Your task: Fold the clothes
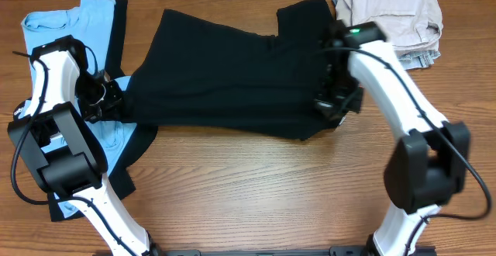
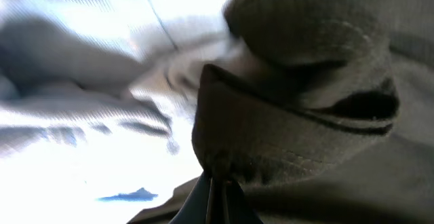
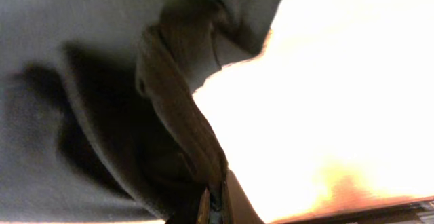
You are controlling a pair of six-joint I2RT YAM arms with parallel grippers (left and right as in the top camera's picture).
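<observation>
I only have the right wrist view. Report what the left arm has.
Observer: The left gripper is shut on a bunched edge of the black T-shirt.
Operator: Give me the shirt's lay.
Observer: It is spread across the table between the two arms, with the right gripper pinching the opposite end.
Operator: Name what lies near the left arm.
Observer: A light-blue T-shirt lies flat beneath that arm.
</observation>
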